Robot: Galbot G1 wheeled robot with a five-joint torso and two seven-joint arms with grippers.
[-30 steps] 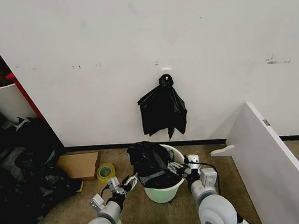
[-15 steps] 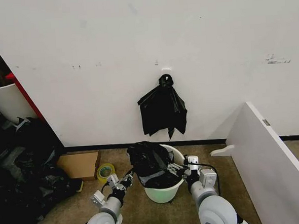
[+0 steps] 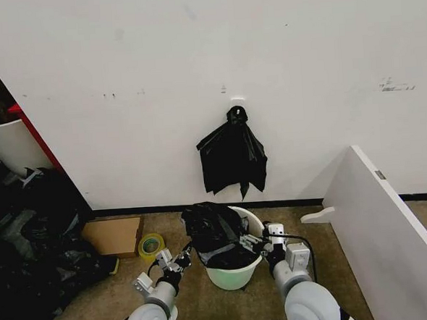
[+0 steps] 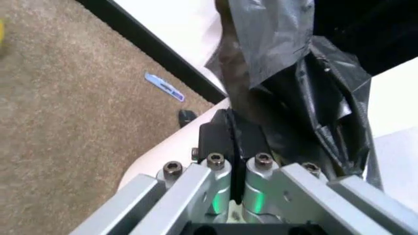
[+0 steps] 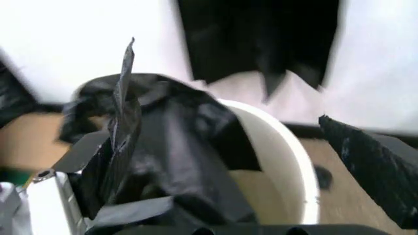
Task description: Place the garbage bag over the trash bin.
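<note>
Over the trash bin (image 3: 239, 274), unlabelled black garbage bag (image 3: 214, 232).

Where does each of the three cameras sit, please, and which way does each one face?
Head view: high on the robot, facing forward and down at the round cream-white plastic trash bin by the wall; both arms show, left end effector and right end effector at the bin.
Left wrist view: along its shut fingers pinching the glossy black plastic garbage bag, carpet beyond.
Right wrist view: across the bin toward the wall, its finger beside bag film.
All views share bag and bin.
</note>
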